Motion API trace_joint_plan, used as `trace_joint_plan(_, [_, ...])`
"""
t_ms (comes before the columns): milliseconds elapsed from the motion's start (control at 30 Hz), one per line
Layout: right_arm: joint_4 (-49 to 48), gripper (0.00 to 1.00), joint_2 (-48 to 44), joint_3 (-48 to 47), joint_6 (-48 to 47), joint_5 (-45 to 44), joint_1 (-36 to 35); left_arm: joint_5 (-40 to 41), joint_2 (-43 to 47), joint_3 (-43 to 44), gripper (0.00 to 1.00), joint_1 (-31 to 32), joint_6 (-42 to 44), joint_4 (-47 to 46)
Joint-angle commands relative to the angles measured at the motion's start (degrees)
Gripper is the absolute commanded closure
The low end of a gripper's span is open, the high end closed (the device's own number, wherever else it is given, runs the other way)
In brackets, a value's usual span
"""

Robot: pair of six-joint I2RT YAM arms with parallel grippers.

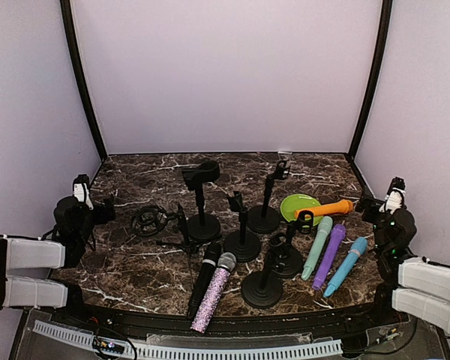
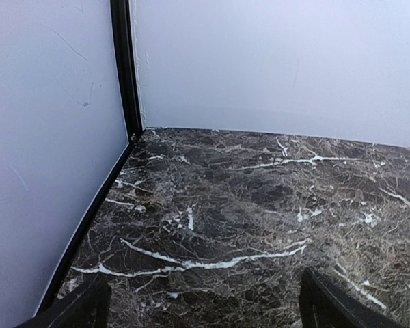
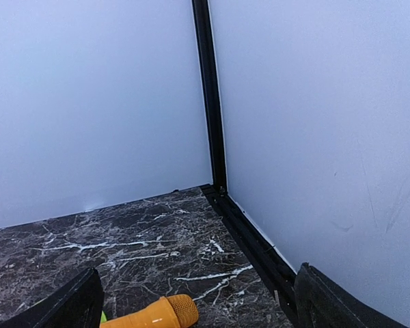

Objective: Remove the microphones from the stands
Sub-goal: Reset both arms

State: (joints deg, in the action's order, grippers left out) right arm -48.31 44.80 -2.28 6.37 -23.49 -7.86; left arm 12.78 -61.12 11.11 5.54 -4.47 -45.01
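The right pincer (image 3: 198, 295) is wide open and holds nothing. The left pincer (image 2: 205, 301) is wide open too. The orange microphone (image 3: 154, 314) lies flat just in front of the right pincer, a bit to its left. I can see a black mic in the back left stand (image 1: 264, 219). The orange one looks hard, light and smooth, so it may roll; grab it around the middle

No text, label, brand, number or sign is legible anywhere in these three views.
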Motion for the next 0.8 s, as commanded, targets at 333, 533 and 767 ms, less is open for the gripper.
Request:
trace_joint_plan(333, [-19.6,0.01,18.2,1.1,-2.7,1.8,0.8,-2.4,-9.3,-0.8,0.01,-0.6,5.6,-11.9])
trace_joint_plan(533, [-21.9,0.01,19.5,1.8,-3.3,-0.4,0.8,-1.7,-8.6,-1.7,0.01,-0.6,5.3,-13.4])
trace_joint_plan(767, [-22.2,0.01,20.2,1.6,-3.2,-0.2,0.8,-2.0,-8.2,-2.4,0.01,-0.6,5.3,-14.0])
